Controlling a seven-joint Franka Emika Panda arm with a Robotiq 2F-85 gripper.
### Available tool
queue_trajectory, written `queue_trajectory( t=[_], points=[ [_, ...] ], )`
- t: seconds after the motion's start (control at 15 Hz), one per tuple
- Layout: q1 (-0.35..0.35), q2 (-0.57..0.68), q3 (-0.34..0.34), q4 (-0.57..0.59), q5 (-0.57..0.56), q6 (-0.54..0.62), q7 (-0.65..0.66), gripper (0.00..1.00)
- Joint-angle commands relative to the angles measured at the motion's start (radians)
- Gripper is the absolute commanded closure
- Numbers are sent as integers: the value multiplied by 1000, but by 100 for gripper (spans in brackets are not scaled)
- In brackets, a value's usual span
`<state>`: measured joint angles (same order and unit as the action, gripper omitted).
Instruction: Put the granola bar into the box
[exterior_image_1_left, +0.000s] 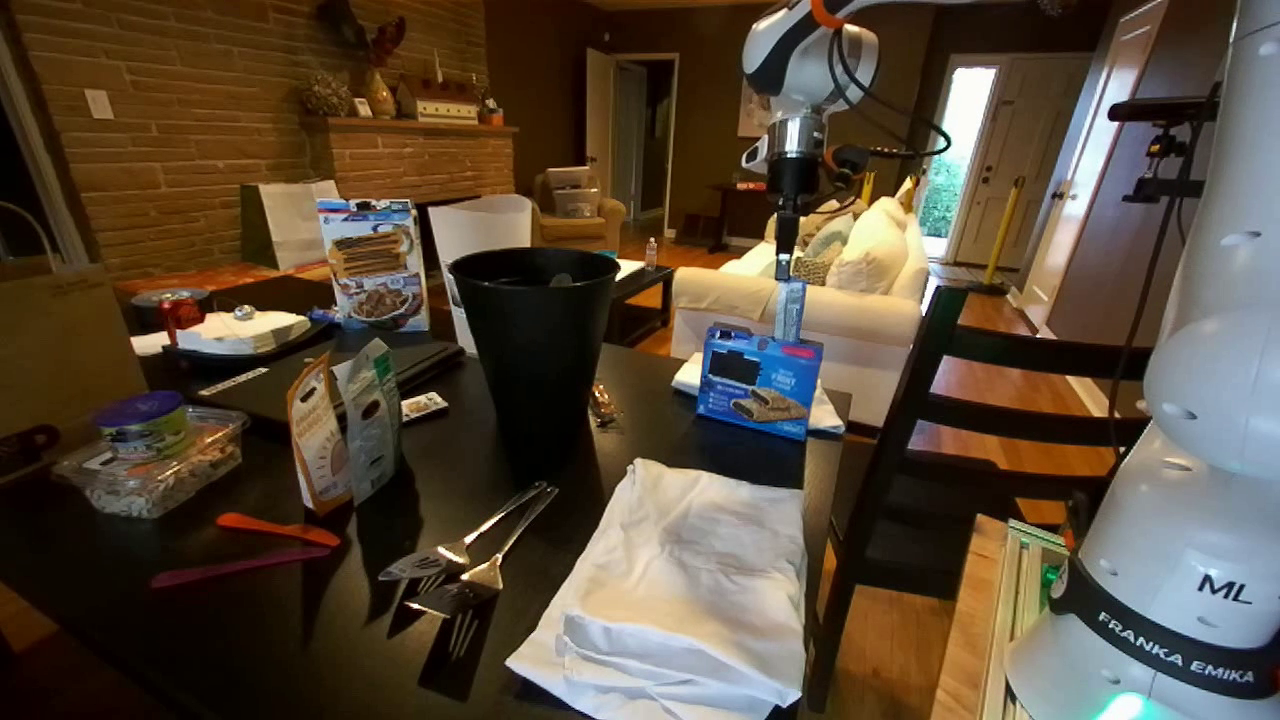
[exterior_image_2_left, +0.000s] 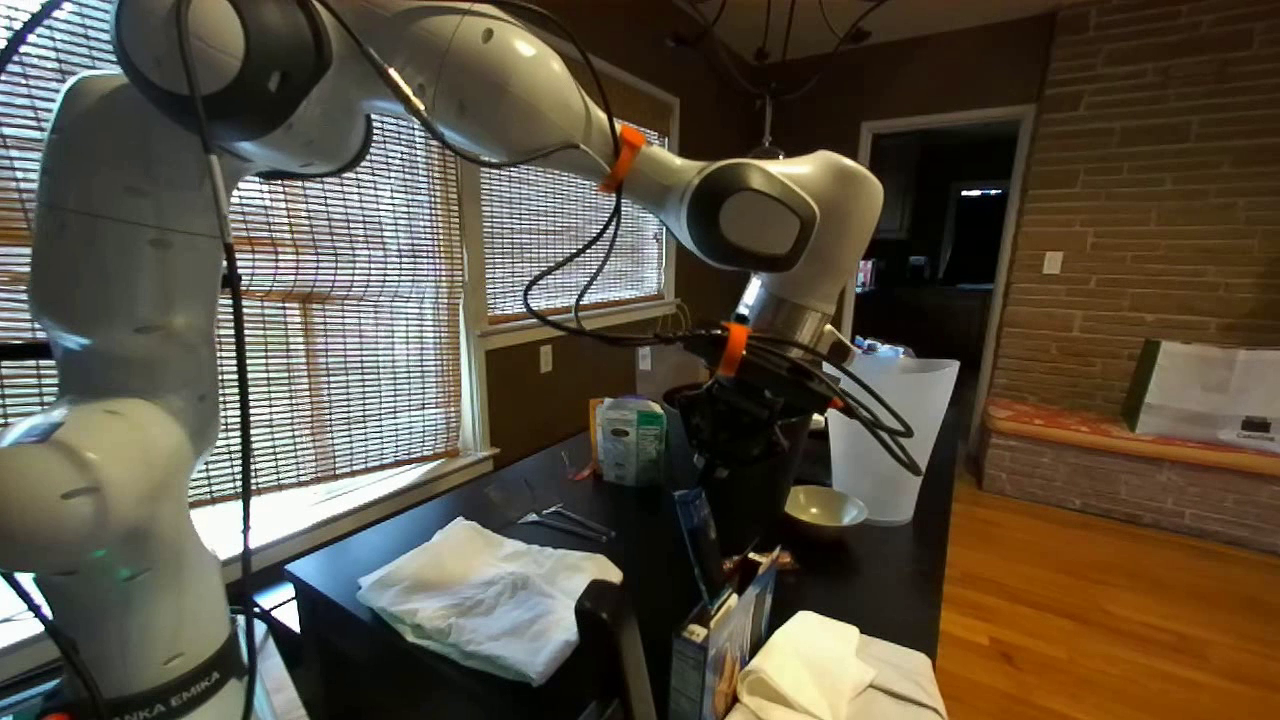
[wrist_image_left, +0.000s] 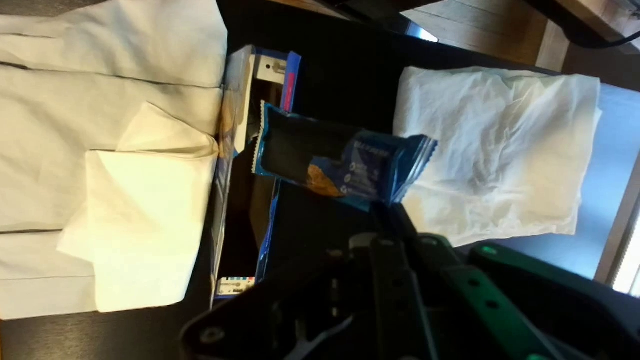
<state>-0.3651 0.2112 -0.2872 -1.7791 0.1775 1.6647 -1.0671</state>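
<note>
The granola bar (wrist_image_left: 340, 155), in a blue wrapper, hangs by one end from my gripper (wrist_image_left: 387, 207). In an exterior view the gripper (exterior_image_1_left: 784, 270) points down, shut on the bar's upper end. The bright-blue box (exterior_image_1_left: 762, 385) stands upright near the table edge, its top open toward the wrist camera. In the wrist view the bar's far end overlaps the opening of the box (wrist_image_left: 266, 240). The hanging granola bar (exterior_image_2_left: 698, 540) tilts slightly in an exterior view, its lower end at the box (exterior_image_2_left: 725, 650) top; whether it has entered the opening I cannot tell.
A tall black bin (exterior_image_1_left: 535, 350) stands near the box. White cloth (exterior_image_1_left: 690, 560) lies in front, and folded cream cloth (wrist_image_left: 145, 225) sits beside the box. Pouches (exterior_image_1_left: 345, 435), metal utensils (exterior_image_1_left: 480, 570), a bowl (exterior_image_2_left: 825, 508) and a white bin (exterior_image_2_left: 885, 440) share the table. A chair (exterior_image_1_left: 1020, 350) adjoins it.
</note>
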Motion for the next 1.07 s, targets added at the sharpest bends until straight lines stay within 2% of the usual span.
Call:
queue_trajectory(
  t=[0.0,1.0],
  points=[
    [-29,42,13,59,45,-44,-36,100],
    [-64,118,29,102,59,-60,-47,100]
  ],
)
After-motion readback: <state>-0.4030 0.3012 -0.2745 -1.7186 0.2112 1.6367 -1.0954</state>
